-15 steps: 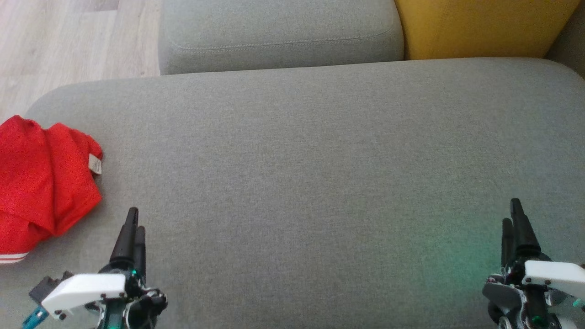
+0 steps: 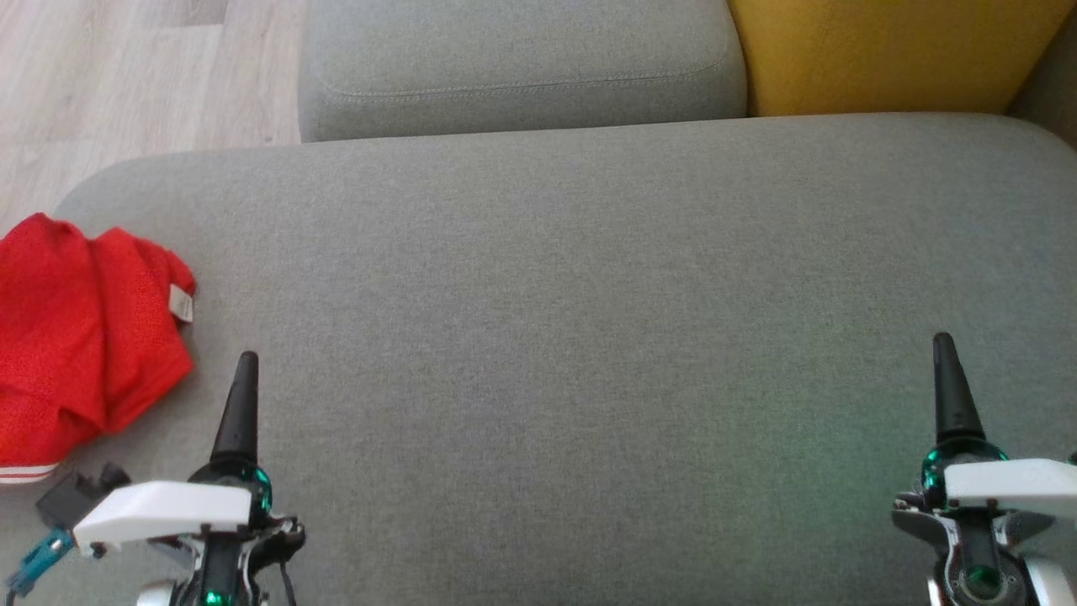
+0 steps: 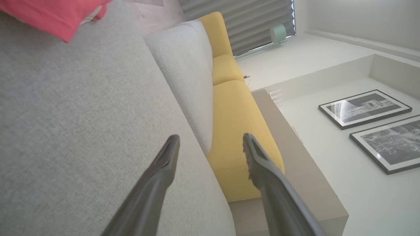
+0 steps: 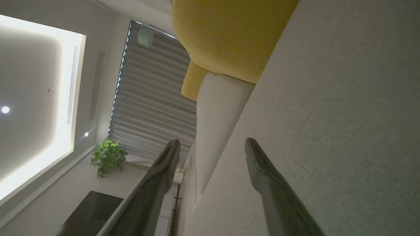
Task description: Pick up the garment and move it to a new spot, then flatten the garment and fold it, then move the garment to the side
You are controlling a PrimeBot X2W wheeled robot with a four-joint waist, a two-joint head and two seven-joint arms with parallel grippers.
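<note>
crumpled red garment (image 2: 80, 337), white tag, striped hem

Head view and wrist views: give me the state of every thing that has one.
Garment: crumpled, unfolded, on the left end of the seat, not held.
Left gripper: open, empty, apart from the garment.
Right gripper: open, empty.
Blind: drawn shut.
Ceiling light: on.

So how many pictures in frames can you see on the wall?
2. In the left wrist view, one framed picture hangs on the white wall; the other framed picture is beside it, cut by the view's edge. More may hide beyond.
</note>
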